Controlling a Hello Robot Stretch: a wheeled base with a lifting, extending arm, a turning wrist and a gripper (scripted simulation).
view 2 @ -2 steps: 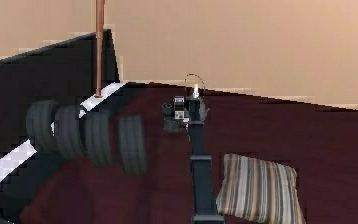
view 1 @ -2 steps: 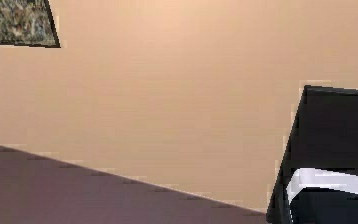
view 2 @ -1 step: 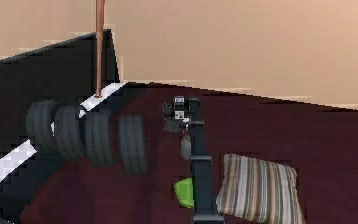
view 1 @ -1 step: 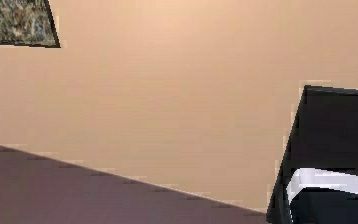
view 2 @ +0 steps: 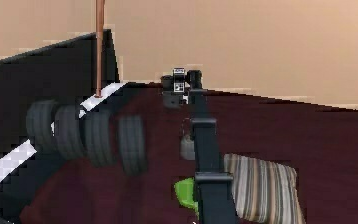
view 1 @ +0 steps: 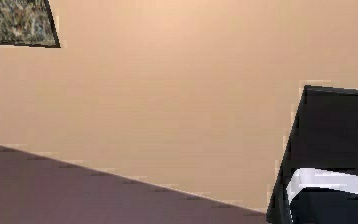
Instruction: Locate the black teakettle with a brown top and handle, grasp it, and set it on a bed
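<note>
The gripper showed against the bed; whether it held anything could not be told. The kettle, probably rigid and weighty, suited a handle grasp

Wide bed, dark maroon cover, black end board, white sheet edge; same bed at forward view's right edge.

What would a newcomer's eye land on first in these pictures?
The dark arm rises up the middle of the arm side view, against a bed with a dark red cover. Dark round pillows line that view's left, and a striped pillow lies lower right. In the forward view, a framed picture hangs top left on a tan wall.
</note>
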